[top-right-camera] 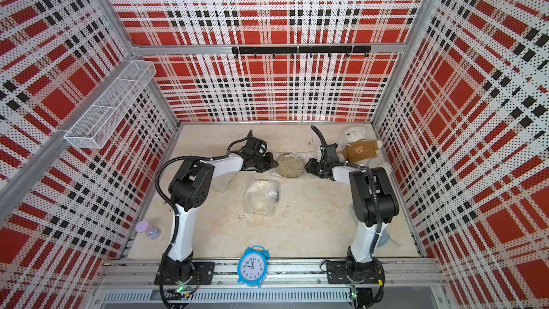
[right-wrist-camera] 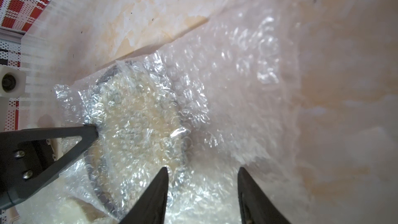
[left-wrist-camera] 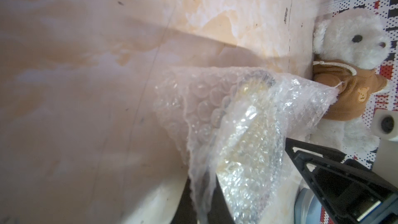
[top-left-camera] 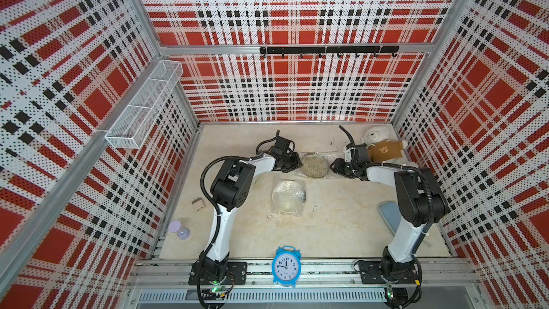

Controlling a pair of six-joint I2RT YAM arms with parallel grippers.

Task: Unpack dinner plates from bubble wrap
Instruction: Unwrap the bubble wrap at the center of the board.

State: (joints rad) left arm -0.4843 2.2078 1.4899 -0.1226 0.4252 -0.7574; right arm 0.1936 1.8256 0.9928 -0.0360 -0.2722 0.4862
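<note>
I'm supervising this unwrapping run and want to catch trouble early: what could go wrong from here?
The left end effector is shut on the bubble wrap beside the plate; pulling could drag or tip the plate instead of freeing it.
The right end effector stands open over the wrap; closing may catch film only and slip.
The teddy bear sits close beside the right arm and might be bumped.

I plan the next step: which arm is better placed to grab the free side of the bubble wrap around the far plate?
Right, probably. The right gripper is open over the bubble wrap beside the plate; the left gripper is shut on the opposite edge.
</note>
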